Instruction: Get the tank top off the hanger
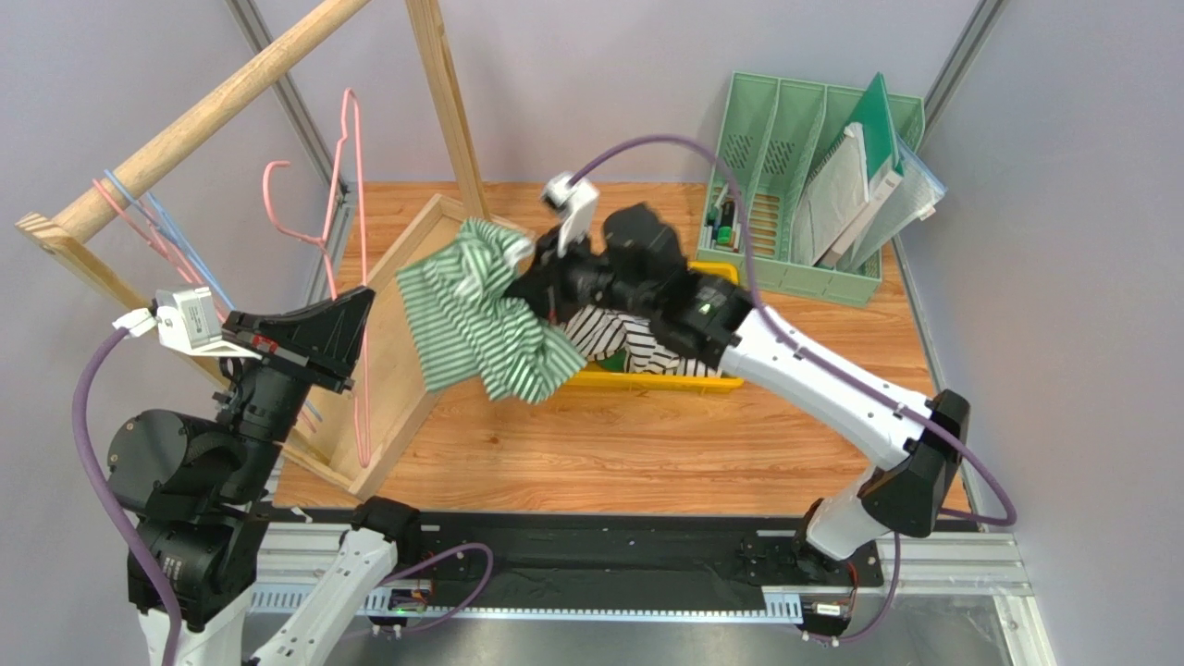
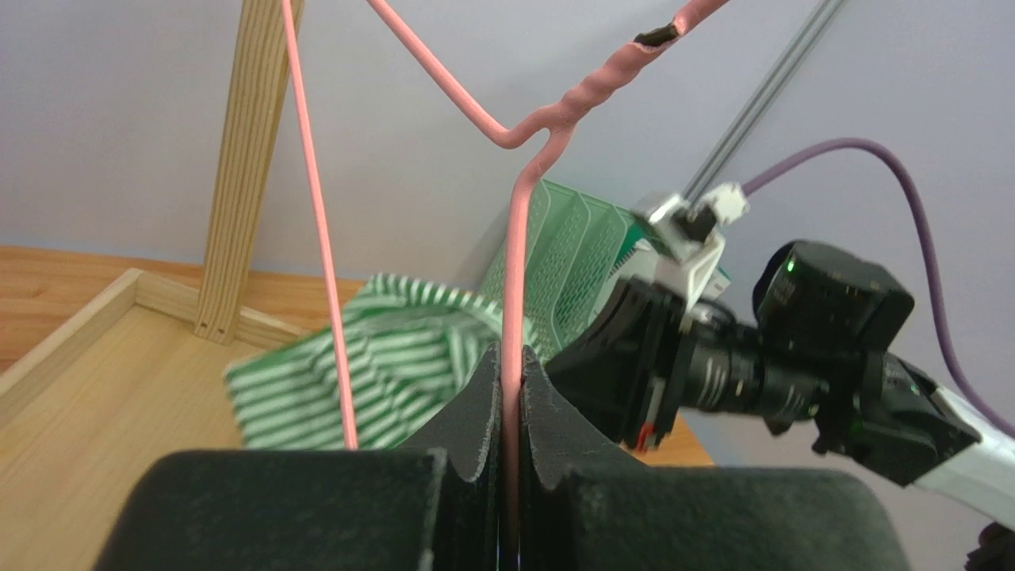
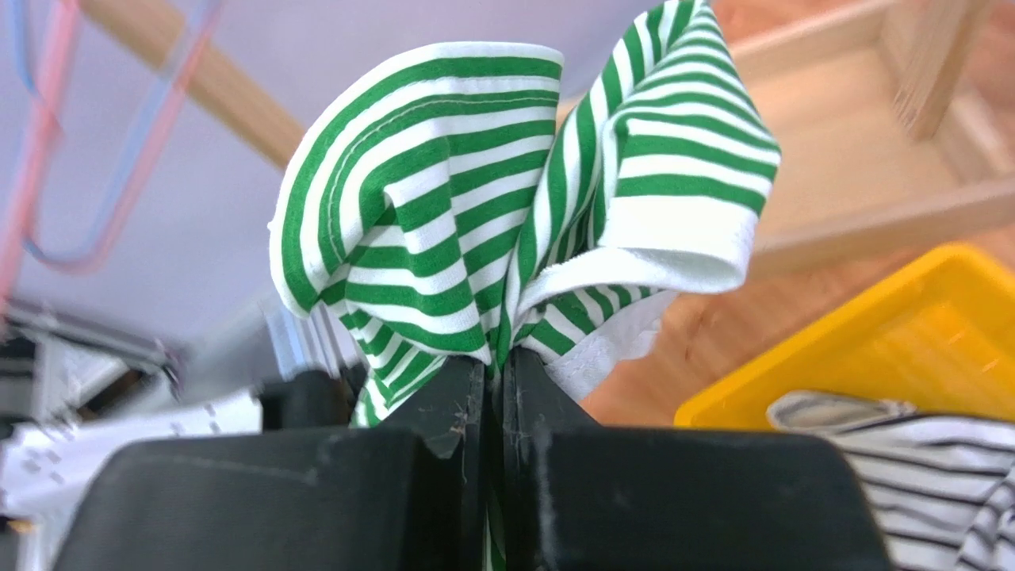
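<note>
Firmly clamped in the right tool, the green-striped tank top hangs over the desk beside a yellow bin holding a black-striped garment; the left tool pinches the pink hanger.

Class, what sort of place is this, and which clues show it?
Likely a robotics lab bench: left arm and right arm bolted to a metal rail, plain grey walls, staged wooden rack and yellow bin.
</note>
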Tool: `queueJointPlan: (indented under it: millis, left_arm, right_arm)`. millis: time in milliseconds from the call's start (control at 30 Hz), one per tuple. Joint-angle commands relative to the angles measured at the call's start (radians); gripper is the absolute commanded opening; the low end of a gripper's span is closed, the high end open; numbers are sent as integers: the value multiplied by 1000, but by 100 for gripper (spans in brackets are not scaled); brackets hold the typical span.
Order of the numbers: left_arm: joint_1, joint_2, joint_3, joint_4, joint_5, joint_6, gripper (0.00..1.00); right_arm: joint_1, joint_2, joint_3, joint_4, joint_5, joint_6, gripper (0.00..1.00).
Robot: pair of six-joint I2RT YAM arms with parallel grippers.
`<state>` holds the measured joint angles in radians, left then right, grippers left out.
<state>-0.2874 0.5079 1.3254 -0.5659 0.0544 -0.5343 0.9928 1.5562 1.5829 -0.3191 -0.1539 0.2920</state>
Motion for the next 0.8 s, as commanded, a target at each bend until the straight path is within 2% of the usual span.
queueJointPlan:
  millis: [0, 167, 267, 367, 500, 667, 767]
  left_arm:
    - [-1, -6, 32, 9, -10, 10, 0]
    - [-1, -3, 43, 11, -10, 14, 0]
    - [-1, -2, 47, 9, -13, 19, 0]
    - [-1, 0, 47, 9, -13, 25, 0]
    - [-1, 1, 44, 8, -13, 30, 0]
    - [-1, 6, 31, 23, -10, 25, 0]
    - [-1, 11, 23, 27, -7, 25, 0]
  right_arm:
    - [-175, -1, 37, 106, -280, 189, 0]
    - [-325, 48, 9, 187, -407, 321, 0]
    - [-419, 129, 6, 221, -501, 418, 0]
    - [-494, 246, 34, 148, -565, 434, 0]
    - [-531, 415, 205, -169, -628, 271, 0]
    - [-551, 492, 227, -193, -561, 239, 0]
    - [-546, 548, 316, -290, -382, 170, 0]
